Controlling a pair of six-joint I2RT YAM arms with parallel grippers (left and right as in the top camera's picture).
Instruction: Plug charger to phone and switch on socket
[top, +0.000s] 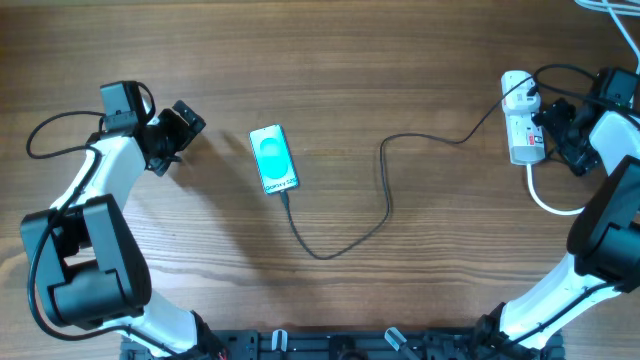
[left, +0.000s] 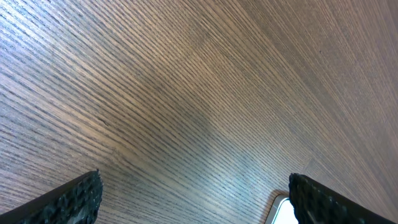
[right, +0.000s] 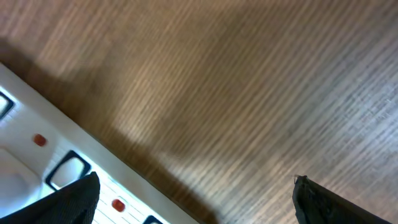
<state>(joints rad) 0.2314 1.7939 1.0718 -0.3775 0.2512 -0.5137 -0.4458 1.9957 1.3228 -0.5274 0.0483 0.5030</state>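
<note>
Jaws spread, empty: left gripper (top: 190, 122) near teal-screened white-edged phone (top: 273, 158), right gripper (top: 546, 122) well apart; thin black charger cable (top: 385, 200) touches it.

one phone (top: 273, 158), one charger (top: 386, 195), one socket (top: 520, 128)

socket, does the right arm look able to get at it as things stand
Probably yes. The right end effector hangs open right beside the socket, and nothing lies between them. The charger plug sits toward one end of the strip and seems to leave the rest of its top free.
</note>
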